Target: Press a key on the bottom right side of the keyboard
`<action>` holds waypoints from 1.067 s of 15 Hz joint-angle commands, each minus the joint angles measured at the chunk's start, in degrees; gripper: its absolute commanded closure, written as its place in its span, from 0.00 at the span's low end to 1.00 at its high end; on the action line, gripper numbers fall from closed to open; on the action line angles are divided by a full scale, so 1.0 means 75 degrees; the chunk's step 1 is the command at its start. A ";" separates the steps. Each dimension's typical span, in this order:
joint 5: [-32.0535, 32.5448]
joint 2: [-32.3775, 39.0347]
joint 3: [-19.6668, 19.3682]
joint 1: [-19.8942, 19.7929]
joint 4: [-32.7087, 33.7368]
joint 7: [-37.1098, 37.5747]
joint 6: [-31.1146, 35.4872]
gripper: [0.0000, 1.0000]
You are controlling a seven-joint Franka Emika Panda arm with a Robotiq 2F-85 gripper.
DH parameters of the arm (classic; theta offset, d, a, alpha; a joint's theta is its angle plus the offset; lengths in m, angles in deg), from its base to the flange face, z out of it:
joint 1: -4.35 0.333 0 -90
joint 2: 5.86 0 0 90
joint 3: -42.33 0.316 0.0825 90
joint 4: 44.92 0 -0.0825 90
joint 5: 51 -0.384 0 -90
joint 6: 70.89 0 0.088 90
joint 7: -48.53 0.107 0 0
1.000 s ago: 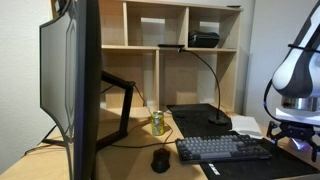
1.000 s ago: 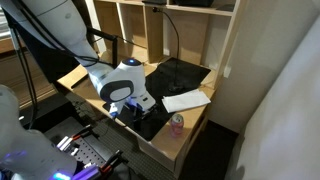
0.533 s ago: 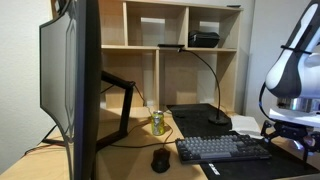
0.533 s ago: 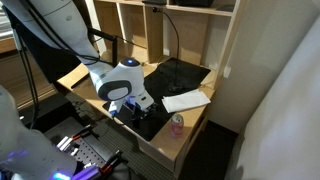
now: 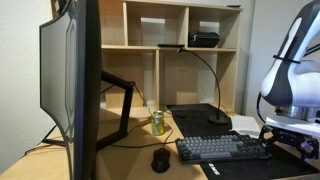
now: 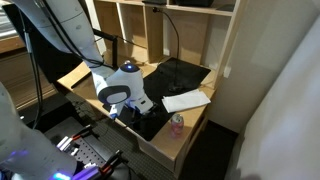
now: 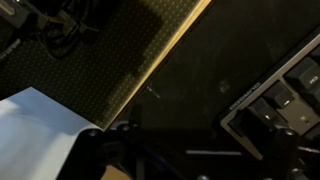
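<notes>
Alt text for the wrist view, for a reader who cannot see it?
A corner of the keyboard, keys visible, shows at right against a black mat. A white part of the robot shows at lower left, and the dark, blurred fingers frame the bottom edge.

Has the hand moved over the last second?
Yes. In an exterior view the hand has shifted lower and left, toward the keyboard.

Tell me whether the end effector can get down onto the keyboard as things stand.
Probably yes. In an exterior view the end effector hangs just above the nearest end of the keyboard, with nothing visible between them. The wrist view shows keyboard keys and bare black mat below.
</notes>
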 commanded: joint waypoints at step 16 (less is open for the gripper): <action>-0.0842 0.0417 0.0215 -0.0121 0.0173 -0.0022 0.0587 0.00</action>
